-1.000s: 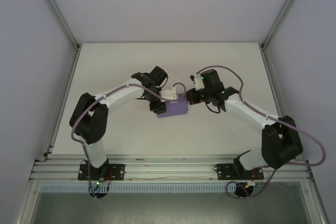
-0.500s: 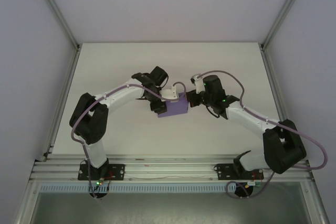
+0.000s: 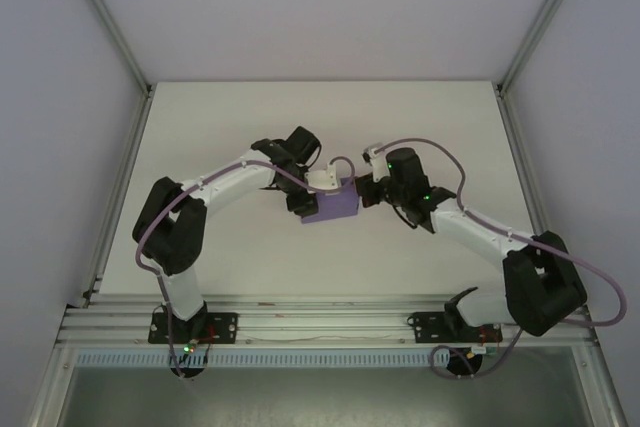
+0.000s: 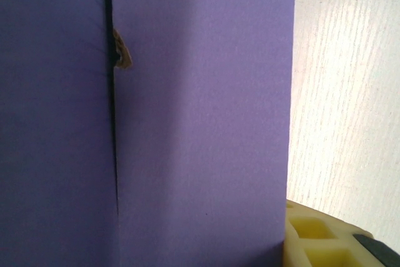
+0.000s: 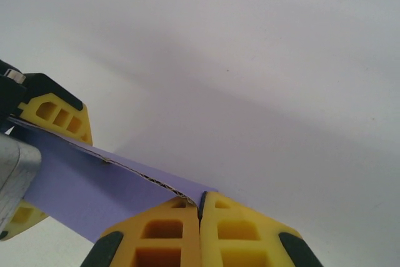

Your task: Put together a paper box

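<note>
1. Left gripper (image 3: pixel 303 204) reaches in from the left of the top view to the middle of the table (image 3: pixel 250 117) and is clamped on the left end of the paper box (image 3: pixel 335 209).
2. From the right wrist camera, one yellow finger (image 5: pixel 59 117) of that gripper sits on top of the purple sheet at the left edge of the frame. A second yellow finger (image 5: pixel 19 214) shows below the sheet, so the paper runs between them.
3. From the left wrist camera, the paper box (image 4: pixel 200 123) covers the left and centre of the frame as a flat purple wall. A dark vertical seam runs down it near the left, with a small torn brown spot near the top of the seam. One yellow finger pad (image 4: pixel 312 242) peeks out at the lower right, just beside the box's edge, and the pale table (image 4: pixel 344 92) shows on the right.
4. Seen from above, the box is a small closed purple block just right of centre, held between the two grippers. Its inside is hidden.
5. Right gripper (image 3: pixel 363 193) meets the box's right end in the top view. From its own camera, the right gripper (image 5: pixel 200 217) has its two yellow fingers pressed together at the bottom centre. They pinch the corner of the purple sheet (image 5: pixel 94 186), whose raw corrugated edge slants up to the left over the white table (image 5: pixel 250 60).
</note>
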Motion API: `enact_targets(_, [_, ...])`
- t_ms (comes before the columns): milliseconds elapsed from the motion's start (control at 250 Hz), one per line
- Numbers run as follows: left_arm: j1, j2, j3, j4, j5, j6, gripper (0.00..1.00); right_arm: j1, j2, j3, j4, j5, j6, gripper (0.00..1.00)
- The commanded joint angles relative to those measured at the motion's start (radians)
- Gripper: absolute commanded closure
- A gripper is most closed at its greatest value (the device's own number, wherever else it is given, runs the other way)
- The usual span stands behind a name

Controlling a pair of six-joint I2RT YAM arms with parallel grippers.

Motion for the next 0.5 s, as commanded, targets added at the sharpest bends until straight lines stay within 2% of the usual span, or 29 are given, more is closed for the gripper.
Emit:
enact_targets(0, [-0.001, 0.020, 0.017, 0.011, 0.017, -0.004, 0.65, 0.015, 0.046, -0.036, -0.057, 0.092, 0.021, 1.00])
enact_targets(56, [-0.001, 0.019, 0.017, 0.010, 0.014, -0.008, 0.64, 0.018, 0.042, -0.047, -0.042, 0.107, 0.032, 1.00])
enact_targets(204, [-0.001, 0.008, 0.009, 0.029, 0.027, -0.023, 0.52, 0.023, 0.039, -0.113, 0.050, 0.087, 0.039, 1.00])
enact_targets(268, [-0.001, 0.008, 0.009, 0.039, 0.031, -0.028, 0.50, 0.031, 0.044, -0.140, 0.100, 0.078, 0.031, 1.00])
enact_targets(496, [-0.002, -0.014, 0.030, 0.033, 0.023, -0.069, 0.25, 0.038, 0.047, -0.121, 0.083, 0.153, 0.038, 1.00])
